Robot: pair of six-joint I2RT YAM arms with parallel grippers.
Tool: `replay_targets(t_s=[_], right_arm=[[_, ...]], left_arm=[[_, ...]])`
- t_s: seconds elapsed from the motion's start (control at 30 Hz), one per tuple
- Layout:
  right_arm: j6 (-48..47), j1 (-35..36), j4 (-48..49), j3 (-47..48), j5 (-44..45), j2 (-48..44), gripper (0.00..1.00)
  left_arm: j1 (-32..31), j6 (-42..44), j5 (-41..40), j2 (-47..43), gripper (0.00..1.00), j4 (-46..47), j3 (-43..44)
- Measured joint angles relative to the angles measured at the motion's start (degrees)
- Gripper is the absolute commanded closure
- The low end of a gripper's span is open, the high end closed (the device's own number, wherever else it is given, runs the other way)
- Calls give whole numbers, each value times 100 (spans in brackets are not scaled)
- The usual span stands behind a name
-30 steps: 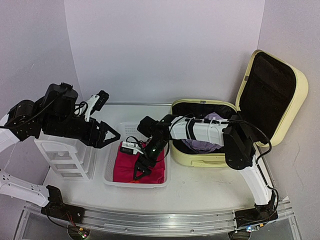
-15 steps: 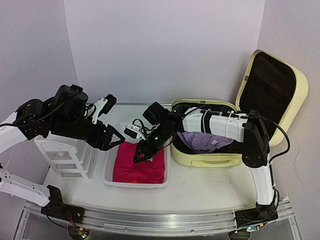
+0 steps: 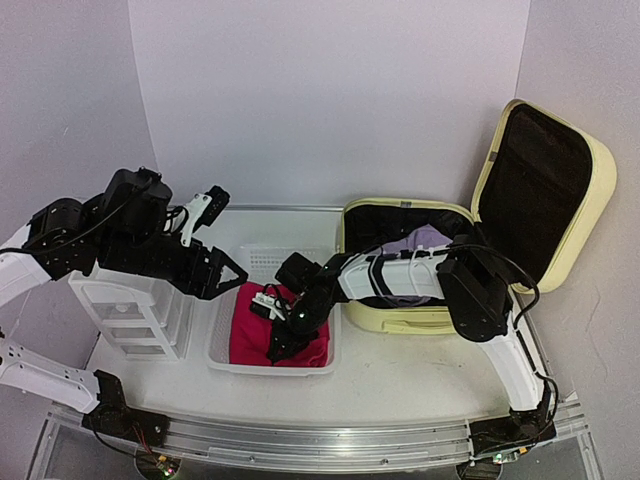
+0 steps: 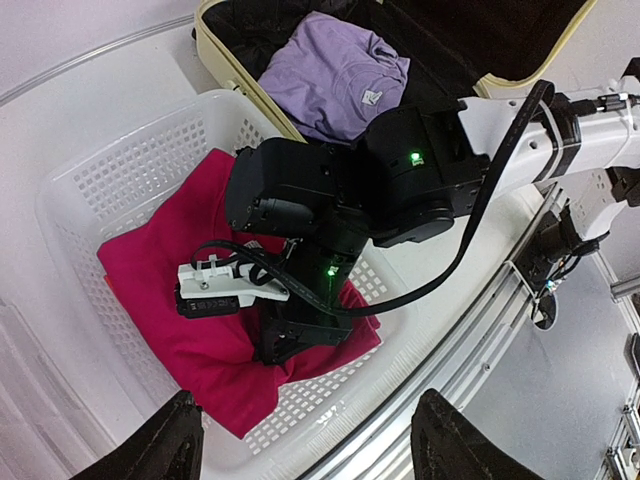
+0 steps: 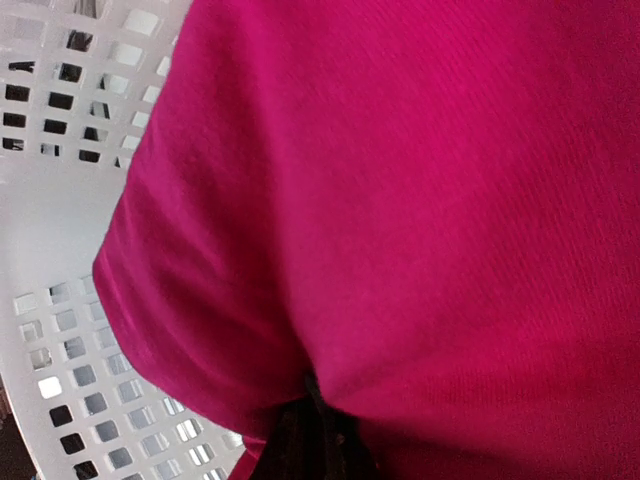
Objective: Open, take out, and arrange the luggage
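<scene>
The luggage (image 3: pixel 404 318) is a pale yellow suitcase at the right, its lid (image 3: pixel 590 200) standing open. A purple folded garment (image 3: pixel 418 243) (image 4: pixel 335 70) lies inside it. A magenta garment (image 3: pixel 248 335) (image 4: pixel 150 300) (image 5: pixel 420 180) lies in the white mesh basket (image 3: pixel 222 345) (image 4: pixel 110 170). My right gripper (image 3: pixel 279 345) (image 4: pixel 285 345) (image 5: pixel 315 435) is down in the basket, shut on a bunched fold of the magenta garment near its front corner. My left gripper (image 3: pixel 226 272) (image 4: pixel 315 450) hangs open above the basket's left side, holding nothing.
A white drawer organizer (image 3: pixel 135 315) stands left of the basket, under my left arm. The right arm (image 3: pixel 400 275) stretches across from the suitcase's front wall to the basket. A metal rail (image 3: pixel 320 440) runs along the table's near edge.
My right gripper rose out of the basket, came back down onto the magenta garment and closed on a fold of it. My left gripper shifted slightly right.
</scene>
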Motion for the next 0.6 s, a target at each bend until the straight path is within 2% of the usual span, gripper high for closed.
replay_targets(t_s=[0.1,0.23,0.3,0.43,0.6], right_arm=[[-7,17,7,0,140,-50,83],[15,37,-52,-116,286,-358,63],[20,31,-162,-162,444,-673,46],[-61,17,-212,-317,977,-1639,3],[-221,-76,-243,-669,2159,-3101,2]], left_arm=[[0,0,0,0,27,0,-2],[0,0,-50,0,27,0,-2],[0,2,-105,-4,26,4,-2],[0,15,-254,-39,25,46,-2],[0,37,-538,-111,21,55,-2]])
